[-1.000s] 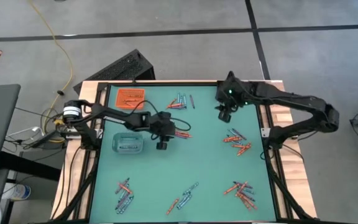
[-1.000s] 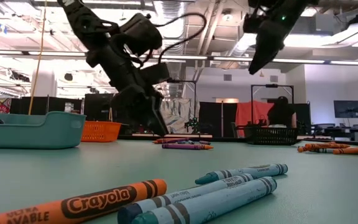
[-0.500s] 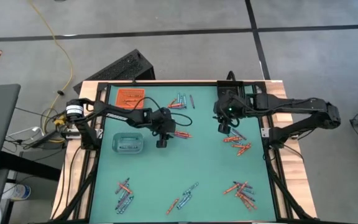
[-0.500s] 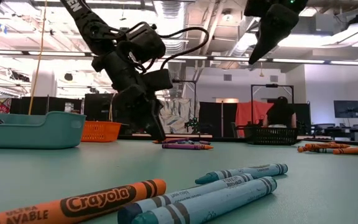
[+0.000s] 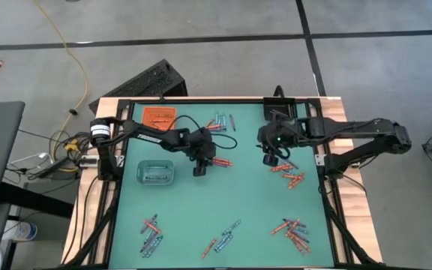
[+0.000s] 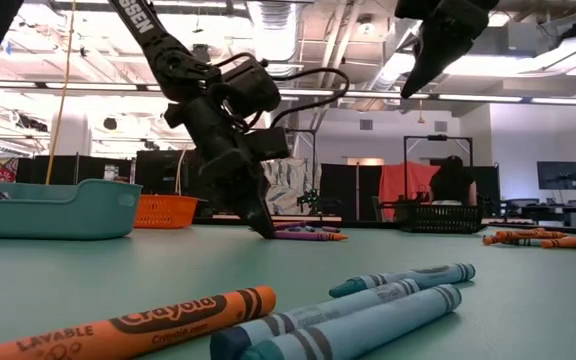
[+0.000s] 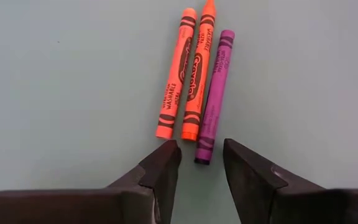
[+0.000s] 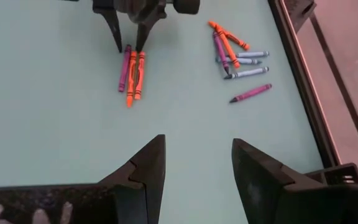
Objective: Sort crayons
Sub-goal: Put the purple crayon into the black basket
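Observation:
Three crayons, two orange (image 7: 188,71) and one purple (image 7: 215,93), lie side by side flat on the green table. My left gripper (image 7: 201,149) (image 5: 199,169) is open and low, pointing steeply down. Its fingertips stand on either side of the purple crayon's near end (image 7: 202,155), and I see no touch. In the low view its tips (image 6: 266,230) reach table height beside these crayons (image 6: 308,235). My right gripper (image 8: 197,152) (image 5: 268,156) hangs open, high above the table (image 6: 420,75), with nothing between its fingers.
More crayon piles lie at the far middle (image 5: 220,121), right (image 5: 287,171), near right (image 5: 292,231), near middle (image 5: 222,238) and near left (image 5: 150,232). A teal tray (image 5: 155,173) and an orange tray (image 5: 156,116) sit on the left, and a black tray (image 5: 285,111) at far right.
My left gripper has gone down, turning a little, until its fingertips stand at the end of the purple crayon. My right gripper has swung from near the far edge toward the near edge, staying high and open.

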You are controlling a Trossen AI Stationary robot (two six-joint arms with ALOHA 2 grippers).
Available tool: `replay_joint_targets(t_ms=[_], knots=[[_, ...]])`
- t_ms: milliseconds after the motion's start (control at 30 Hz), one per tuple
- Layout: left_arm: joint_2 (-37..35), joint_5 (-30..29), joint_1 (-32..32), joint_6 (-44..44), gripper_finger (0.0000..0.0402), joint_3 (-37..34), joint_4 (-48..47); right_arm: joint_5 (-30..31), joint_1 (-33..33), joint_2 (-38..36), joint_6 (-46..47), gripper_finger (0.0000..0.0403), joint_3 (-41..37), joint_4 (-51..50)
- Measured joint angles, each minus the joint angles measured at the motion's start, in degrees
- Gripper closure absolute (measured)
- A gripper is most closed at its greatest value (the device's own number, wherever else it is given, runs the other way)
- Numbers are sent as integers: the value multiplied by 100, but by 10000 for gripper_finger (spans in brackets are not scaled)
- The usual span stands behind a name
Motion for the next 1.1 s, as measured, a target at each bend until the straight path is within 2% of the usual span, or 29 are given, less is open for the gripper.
replay_joint_targets(t_ms=[333, 633, 867, 1100], knots=[[20, -12, -7, 582, 392, 152, -525, 142, 55, 0, -27, 227, 0, 7], [11, 178, -22, 1172, 399, 153, -746, 142, 54, 2, -46, 227, 0, 32], [-61, 332, -60, 1181, 400, 142, -855, 143, -71, 117, 148, 227, -1, 489], [-616, 367, -277, 1220, 401, 124, -1150, 103, -109, 640, 193, 227, 0, 688]])
